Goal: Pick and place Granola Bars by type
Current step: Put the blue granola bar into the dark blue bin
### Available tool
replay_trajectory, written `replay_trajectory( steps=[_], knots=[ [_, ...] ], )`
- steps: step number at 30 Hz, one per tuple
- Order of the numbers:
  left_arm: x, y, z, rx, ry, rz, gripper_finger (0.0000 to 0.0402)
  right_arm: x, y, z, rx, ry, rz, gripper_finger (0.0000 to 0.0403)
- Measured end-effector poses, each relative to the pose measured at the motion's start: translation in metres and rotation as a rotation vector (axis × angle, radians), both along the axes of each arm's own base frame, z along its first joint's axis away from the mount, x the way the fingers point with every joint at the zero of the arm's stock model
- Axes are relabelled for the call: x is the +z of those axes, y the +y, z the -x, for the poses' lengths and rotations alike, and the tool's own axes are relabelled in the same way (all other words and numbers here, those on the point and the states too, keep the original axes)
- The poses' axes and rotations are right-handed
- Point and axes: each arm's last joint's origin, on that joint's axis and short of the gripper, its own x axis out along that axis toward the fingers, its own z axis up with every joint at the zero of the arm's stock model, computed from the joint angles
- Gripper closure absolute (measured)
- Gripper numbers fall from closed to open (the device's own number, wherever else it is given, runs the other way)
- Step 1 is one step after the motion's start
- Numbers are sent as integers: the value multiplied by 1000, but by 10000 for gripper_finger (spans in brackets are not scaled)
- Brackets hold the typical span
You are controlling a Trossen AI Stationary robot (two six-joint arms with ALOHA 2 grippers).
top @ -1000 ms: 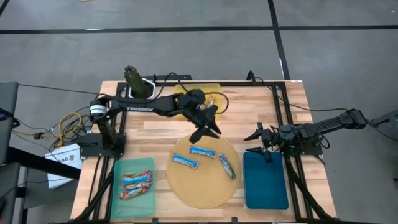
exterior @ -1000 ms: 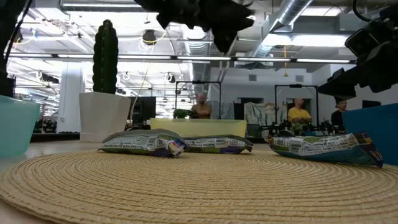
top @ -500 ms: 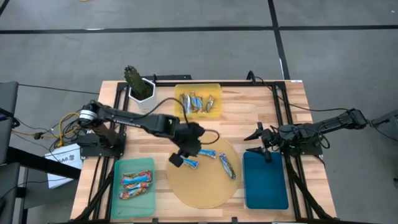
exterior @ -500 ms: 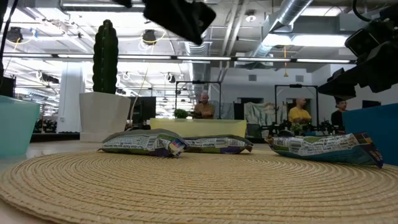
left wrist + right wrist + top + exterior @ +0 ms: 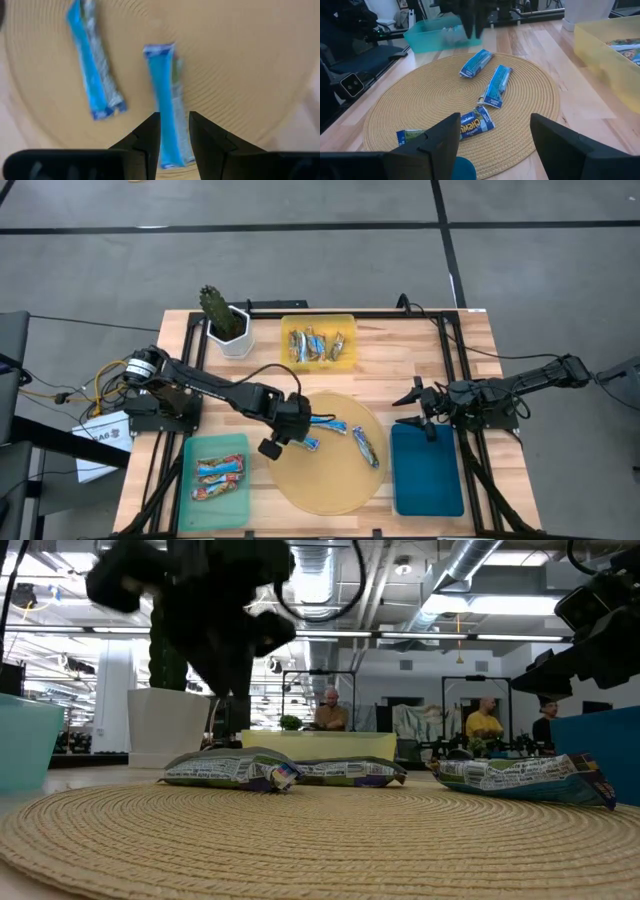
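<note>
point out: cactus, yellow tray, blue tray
cactus (image 5: 213,305), high view, middle of the green stem.
yellow tray (image 5: 319,321), high view, far rim.
blue tray (image 5: 428,475), high view, bare floor.

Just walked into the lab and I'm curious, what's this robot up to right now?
It is sorting wrapped granola bars by type. The left pincer hovers over the round woven straw mat, its fingers straddling a blue-wrapped bar without gripping it yet. Two more bars lie on the mat. The yellow tray and the green tray already hold bars; the blue tray looks empty. The right pincer waits open beside the blue tray.
</note>
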Motion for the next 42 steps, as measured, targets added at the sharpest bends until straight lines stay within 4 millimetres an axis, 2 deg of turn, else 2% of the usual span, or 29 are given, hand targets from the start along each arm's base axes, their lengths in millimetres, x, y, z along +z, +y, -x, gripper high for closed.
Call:
replay_trajectory(
  steps=[4, 8, 17, 23, 27, 42],
  knots=[
    [-16, 4, 7, 51, 24, -65, 303, 0, 0, 0, 0, 0, 0, 168],
    [-24, 4, 10, 64, 30, -78, 287, 0, 0, 0, 0, 0, 0, 168],
    [-27, 3, 9, 91, 43, -66, 217, 0, 0, 0, 0, 0, 0, 168],
    [-40, 0, 4, 102, 74, -40, 187, 0, 0, 0, 0, -1, 0, 168],
    [-46, -1, 2, 117, 86, -38, 185, 0, 0, 0, 0, -2, -1, 168],
    [-46, 0, 2, 233, 96, -8, 221, 0, 0, 0, 0, 0, 0, 168]
  ],
)
